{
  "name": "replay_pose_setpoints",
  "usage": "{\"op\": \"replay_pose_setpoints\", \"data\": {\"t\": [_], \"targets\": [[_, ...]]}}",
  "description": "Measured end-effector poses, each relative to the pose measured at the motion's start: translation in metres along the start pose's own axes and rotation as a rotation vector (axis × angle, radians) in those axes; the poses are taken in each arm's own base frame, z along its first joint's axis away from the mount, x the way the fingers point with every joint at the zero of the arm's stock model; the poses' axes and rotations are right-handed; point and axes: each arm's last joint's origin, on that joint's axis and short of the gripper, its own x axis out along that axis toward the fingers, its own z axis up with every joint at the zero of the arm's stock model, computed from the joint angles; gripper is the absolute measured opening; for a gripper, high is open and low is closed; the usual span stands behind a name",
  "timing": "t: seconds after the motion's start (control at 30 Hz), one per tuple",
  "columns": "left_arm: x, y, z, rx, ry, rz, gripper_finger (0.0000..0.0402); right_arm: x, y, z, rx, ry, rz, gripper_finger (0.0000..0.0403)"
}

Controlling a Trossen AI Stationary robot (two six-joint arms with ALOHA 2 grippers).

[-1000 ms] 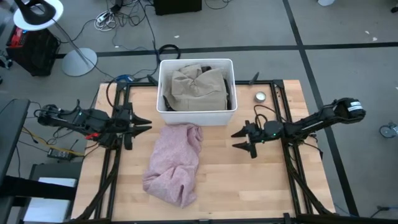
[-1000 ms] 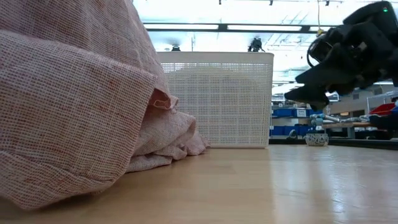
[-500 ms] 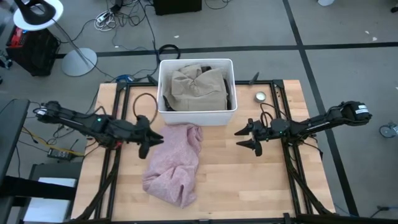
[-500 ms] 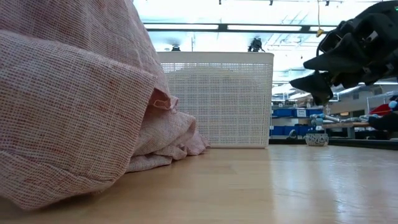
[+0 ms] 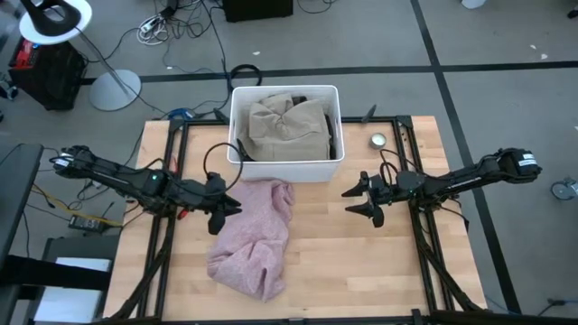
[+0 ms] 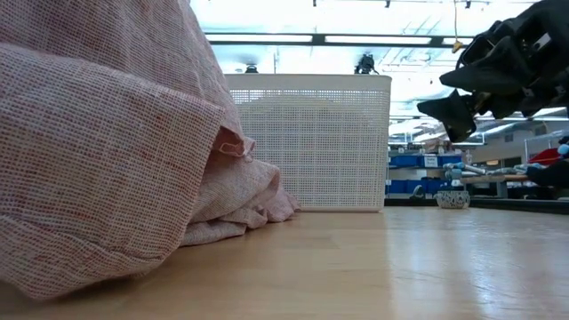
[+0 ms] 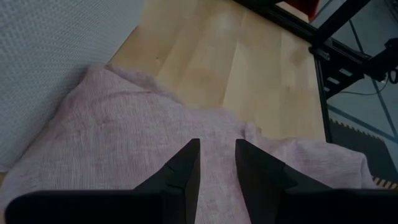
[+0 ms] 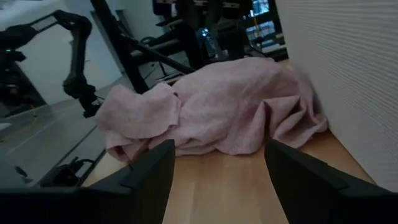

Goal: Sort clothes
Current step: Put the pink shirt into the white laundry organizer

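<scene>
Wooden worktop (image 5: 334, 253) carries the pink garment (image 5: 253, 236). At its edge my left hand (image 5: 222, 204) hovers, fingers slightly parted, holding nothing. My right hand (image 5: 361, 200) hangs wide open, empty. Beyond, the bin (image 5: 285, 169) holds beige cloth (image 5: 289, 128).

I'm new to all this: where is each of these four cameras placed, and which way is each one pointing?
High view: above the table, facing straight down; shows both arms, the white bin and the pink garment.
Low view: at tabletop height, facing level across; the right gripper hangs above.
Left wrist view: on the left arm, facing down past its fingers at the garment.
Right wrist view: on the right arm, facing across past its fingers.
All four share the pink garment.
</scene>
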Motion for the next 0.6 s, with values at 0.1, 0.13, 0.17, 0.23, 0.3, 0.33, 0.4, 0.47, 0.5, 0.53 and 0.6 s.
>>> {"op": "replay_pose_setpoints", "data": {"t": [0.1,0.13,0.17,0.23,0.3,0.33,0.4,0.47,0.5,0.53,0.6], "targets": [[0.0,0.0,0.0,-0.002,-0.001,-0.001,0.0106,-0.002,0.0,-0.001,0.003,0.013,-0.007,0.0251],[0.0,0.0,0.0,-0.003,-0.001,-0.001,0.0106,-0.003,0.0,0.0,0.002,0.007,-0.013,0.0251],[0.0,0.0,0.0,-0.004,-0.001,-0.001,0.0106,-0.004,0.0,0.001,-0.001,-0.002,-0.022,0.0251],[0.0,0.0,0.0,-0.006,-0.001,-0.001,0.0106,-0.006,0.0,0.003,-0.02,-0.02,-0.045,0.0249],[0.0,0.0,0.0,-0.011,-0.001,-0.001,0.0106,-0.009,0.0,0.007,-0.048,-0.056,-0.073,0.0248],[0.0,0.0,0.0,-0.014,-0.001,-0.001,0.0106,-0.011,0.001,0.009,-0.063,-0.073,-0.086,0.0247],[0.0,0.0,0.0,-0.031,-0.001,-0.001,0.0106,-0.015,0.001,0.011,-0.077,-0.092,-0.108,0.0247],[0.0,0.0,0.0,-0.032,-0.001,-0.001,0.0106,-0.019,0.001,0.011,-0.074,-0.087,-0.115,0.0247],[0.0,0.0,0.0,-0.034,-0.001,0.0,0.0106,-0.022,0.001,0.01,-0.063,-0.076,-0.118,0.0247],[0.0,0.0,0.0,-0.037,-0.002,-0.001,0.0106,-0.024,0.001,0.01,-0.052,-0.067,-0.12,0.0247],[0.0,0.0,0.0,-0.039,-0.001,-0.001,0.0106,-0.03,0.001,0.009,-0.033,-0.067,-0.125,0.0247]]}}
